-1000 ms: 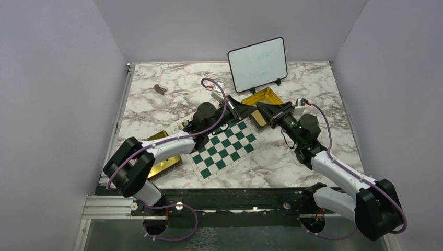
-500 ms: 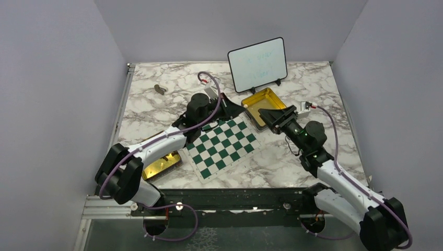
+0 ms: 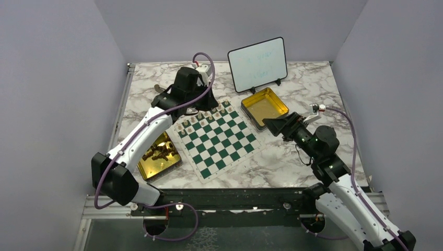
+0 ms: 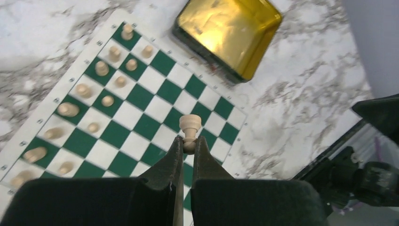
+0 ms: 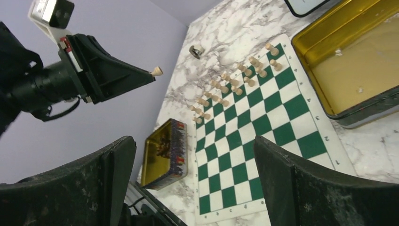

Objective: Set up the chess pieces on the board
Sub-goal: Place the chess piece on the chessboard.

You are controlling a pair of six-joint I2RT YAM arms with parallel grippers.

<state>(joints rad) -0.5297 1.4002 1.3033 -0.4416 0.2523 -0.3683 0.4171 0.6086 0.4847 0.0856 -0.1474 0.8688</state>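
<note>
Now that the two arms no longer crowd together over the far right corner of the flat green-and-white checked chessboard (image 3: 222, 149), we read a handover as done. Nearest us, off the board's near left corner, the gold rectangular tin (image 3: 146, 170) holds the dark brown wooden chessmen (image 3: 160, 152), not yet set out. To the right of the board the right gripper (image 3: 271, 124) has drawn back. Its jaws, nearly closed a second ago, now gape as wide as they go and hold nothing.

On the board itself, the tiny pale beige wooden chessmen (image 3: 205, 116) stand in the two rows along its far edge, and the other squares are bare. Over the board's far edge the left gripper (image 4: 187, 141) has swung away. Its jaws are pinched tight on the stem of one pale beige pawn (image 4: 190, 125), which it holds aloft. Off the board's far right corner sits a second gold tin (image 3: 265, 106), empty, and past it the small framed whiteboard (image 3: 257, 64).

We judge the pale side nearly complete: this pawn needs its square, and then the dark set waits.
</note>
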